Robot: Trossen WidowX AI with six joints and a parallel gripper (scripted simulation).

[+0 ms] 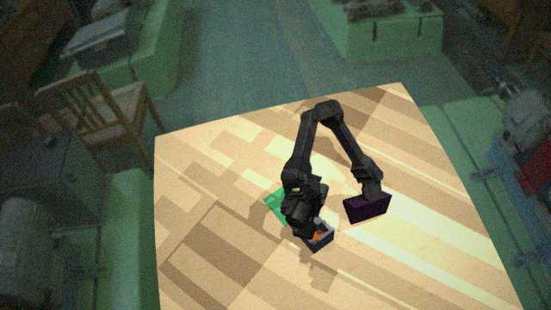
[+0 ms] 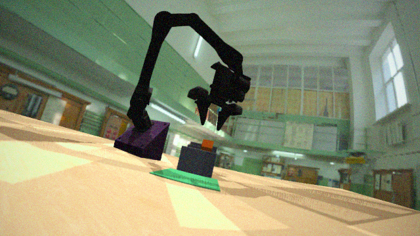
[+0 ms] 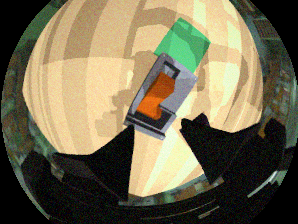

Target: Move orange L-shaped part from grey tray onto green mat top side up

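Observation:
The orange part (image 1: pixel 318 235) (image 2: pixel 207 145) (image 3: pixel 162 90) is in the grey tray (image 1: pixel 325 242) (image 2: pixel 196 161) (image 3: pixel 185 92), tilted, with one end standing above the rim in the exterior view. Dark, uncovered pocket shows at both ends of it in the wrist view. My gripper (image 2: pixel 210 127) (image 3: pixel 158 125) is open and empty, above the tray, touching neither the tray nor the part. In the top view the arm hides the fingers and some of the tray. The green mat (image 1: pixel 275 202) (image 2: pixel 187 178) (image 3: pixel 189 42) lies flat beside the tray with nothing on it.
The arm's dark purple base block (image 1: pixel 368 209) (image 2: pixel 142 141) stands on the wooden table (image 1: pixel 241 267) (image 2: pixel 115 203) (image 3: pixel 75 90), a short way from the tray. The tray's raised walls surround the part. Shadows of the arm cross the table and the mat.

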